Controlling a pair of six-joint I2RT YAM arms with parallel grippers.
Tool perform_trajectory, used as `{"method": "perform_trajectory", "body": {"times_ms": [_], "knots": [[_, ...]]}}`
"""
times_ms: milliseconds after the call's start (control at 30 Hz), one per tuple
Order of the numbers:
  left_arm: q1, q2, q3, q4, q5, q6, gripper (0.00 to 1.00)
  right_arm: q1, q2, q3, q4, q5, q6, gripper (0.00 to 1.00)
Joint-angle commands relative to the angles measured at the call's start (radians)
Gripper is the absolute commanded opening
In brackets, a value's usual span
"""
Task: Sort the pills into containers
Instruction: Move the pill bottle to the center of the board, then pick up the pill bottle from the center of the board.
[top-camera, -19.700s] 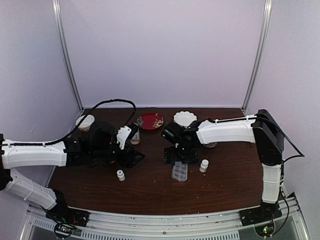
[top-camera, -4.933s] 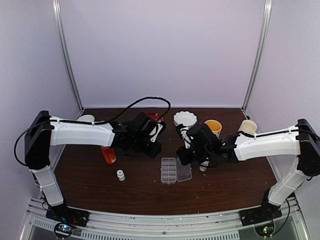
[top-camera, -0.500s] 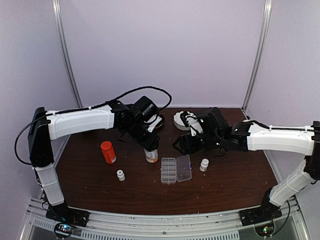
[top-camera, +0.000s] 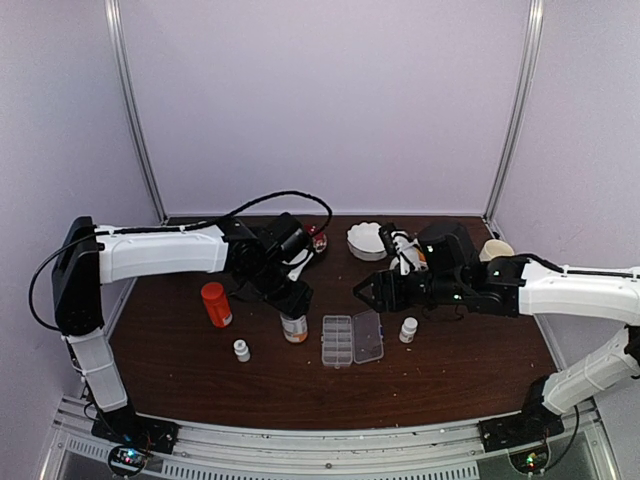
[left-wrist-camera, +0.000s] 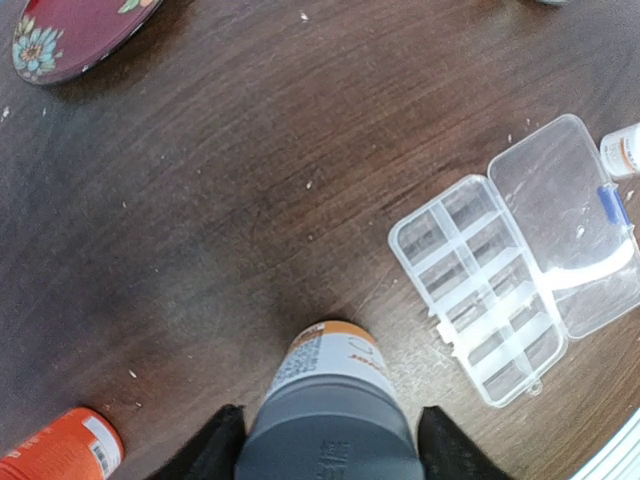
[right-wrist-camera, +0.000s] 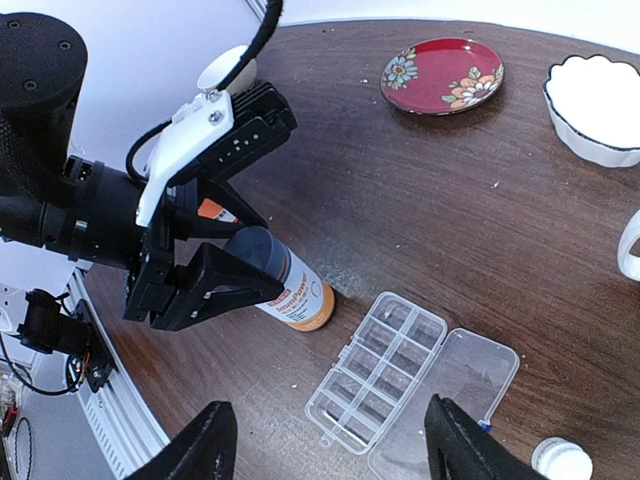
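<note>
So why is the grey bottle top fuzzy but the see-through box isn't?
Left wrist view: the grey-capped bottle with the orange label sits close to the lens, so it blurs; the clear plastic pill box is farther off and sharp, with white glare on its open lid. Right wrist view: the far edge of the dark wooden table bends from the wide lens.

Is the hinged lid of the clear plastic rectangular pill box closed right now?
No, the clear plastic rectangular pill box lies with its lid swung fully open, flat beside it.
</note>
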Motion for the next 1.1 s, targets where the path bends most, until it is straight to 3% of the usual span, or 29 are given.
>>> {"method": "perform_trajectory", "body": {"times_ms": [0, 133, 233, 267, 367, 567, 733, 900, 1067], "knots": [[-0.007, -0.043, -0.003, 0.062, -0.007, -0.057, 0.7, 0.021, -0.006, -0.016, 0.027, -0.021, 0.032, 0.67], [-0.008, -0.079, -0.028, 0.067, -0.045, -0.078, 0.9, 0.042, 0.025, -0.006, 0.038, -0.008, 0.041, 0.72], [-0.008, -0.121, -0.054, 0.071, -0.085, -0.086, 0.95, 0.062, 0.035, 0.017, 0.017, 0.108, 0.068, 0.98], [-0.008, -0.138, -0.07, 0.078, -0.096, -0.088, 0.96, 0.066, 0.032, 0.018, 0.025, 0.131, 0.072, 1.0], [-0.01, -0.222, -0.154, 0.149, -0.133, -0.099, 0.96, 0.064, 0.02, 0.014, 0.066, 0.158, 0.106, 1.0], [-0.018, -0.486, -0.43, 0.371, -0.162, -0.12, 0.95, 0.015, 0.037, 0.021, 0.123, 0.041, 0.179, 1.0], [-0.018, -0.599, -0.56, 0.473, -0.168, -0.112, 0.95, 0.059, 0.042, 0.073, 0.135, 0.207, 0.203, 1.0], [-0.018, -0.654, -0.622, 0.556, -0.223, -0.123, 0.95, 0.134, 0.183, 0.304, -0.063, 0.313, 0.019, 1.0], [-0.017, -0.701, -0.649, 0.587, -0.284, -0.109, 0.98, 0.146, 0.366, 0.535, -0.246, 0.224, -0.075, 0.99]]}}
